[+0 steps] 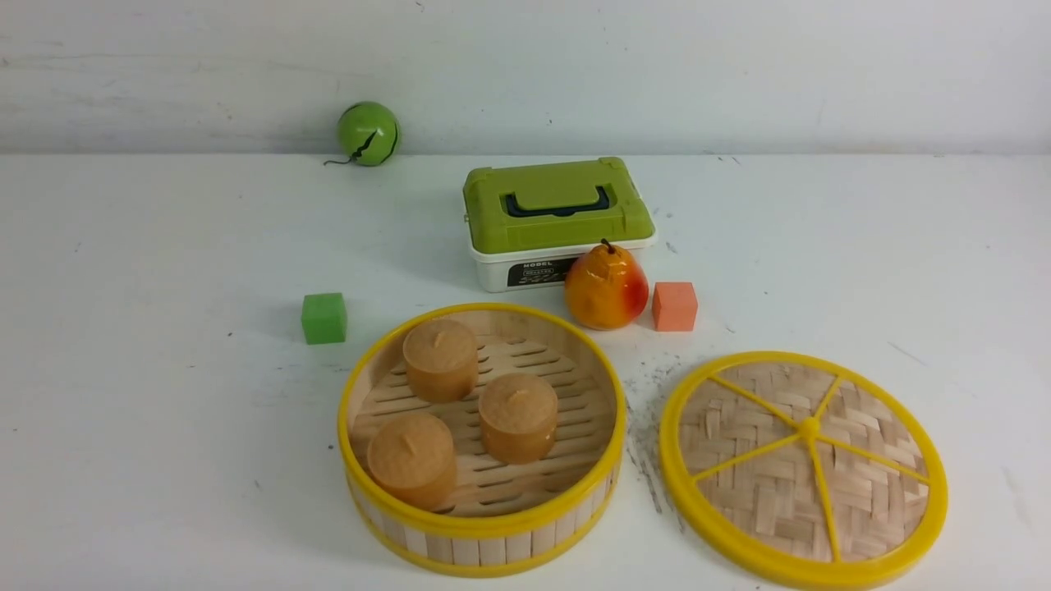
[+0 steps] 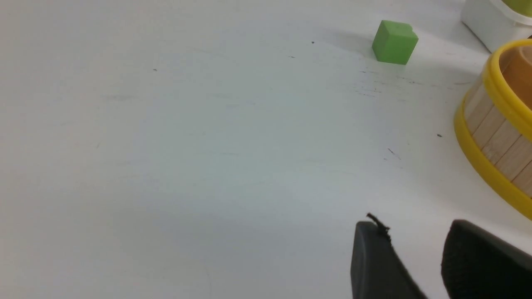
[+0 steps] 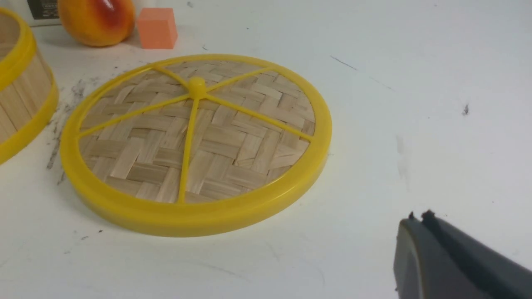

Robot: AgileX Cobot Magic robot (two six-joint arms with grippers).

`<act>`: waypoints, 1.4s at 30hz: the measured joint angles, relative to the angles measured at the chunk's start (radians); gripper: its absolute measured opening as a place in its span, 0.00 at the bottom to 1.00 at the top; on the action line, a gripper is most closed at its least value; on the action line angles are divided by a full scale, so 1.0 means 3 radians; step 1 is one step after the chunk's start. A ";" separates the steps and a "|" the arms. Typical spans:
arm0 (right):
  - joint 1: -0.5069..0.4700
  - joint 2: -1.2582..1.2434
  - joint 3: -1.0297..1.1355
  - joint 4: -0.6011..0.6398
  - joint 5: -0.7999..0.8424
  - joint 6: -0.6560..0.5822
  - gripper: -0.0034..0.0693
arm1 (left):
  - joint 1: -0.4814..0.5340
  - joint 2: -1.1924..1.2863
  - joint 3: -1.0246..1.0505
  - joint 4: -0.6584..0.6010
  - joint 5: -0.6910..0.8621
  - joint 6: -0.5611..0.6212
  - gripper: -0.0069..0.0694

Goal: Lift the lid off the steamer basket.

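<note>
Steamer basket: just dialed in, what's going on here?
The lid lies flat on the table, right of the steamer basket and apart from it. The basket stands open with three brown cylinders inside. Neither arm holds anything: the right gripper is shut and empty near the lid, the left gripper open near the basket.

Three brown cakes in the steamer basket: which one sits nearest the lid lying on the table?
The right-hand cake, on the side of the steamer basket facing the lid. The back cake and the front-left cake both sit farther left.

Scuffed white table [image 1: 164, 427], white wall [image 1: 657, 74]
</note>
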 joint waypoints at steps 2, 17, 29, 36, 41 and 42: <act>0.0000 0.0000 0.0000 0.0000 0.0000 0.0000 0.02 | 0.0000 0.0000 0.0000 0.0000 0.0000 0.0000 0.40; 0.0000 0.0000 0.0000 0.0000 0.0000 0.0000 0.04 | 0.0000 0.0000 0.0000 0.0000 0.0000 0.0000 0.40; 0.0000 0.0000 0.0000 0.0000 0.0000 0.0000 0.05 | 0.0000 0.0000 0.0000 0.0000 0.0000 0.0000 0.40; 0.0000 0.0000 0.0000 0.0000 0.0000 0.0000 0.06 | 0.0000 0.0000 0.0000 0.0000 0.0000 0.0000 0.40; 0.0000 0.0000 0.0000 0.0000 0.0000 0.0000 0.07 | 0.0000 0.0000 0.0000 0.0000 0.0000 0.0000 0.40; 0.0000 0.0000 0.0000 -0.0003 0.0000 0.0000 0.07 | 0.0000 0.0000 0.0000 0.0000 0.0000 0.0000 0.40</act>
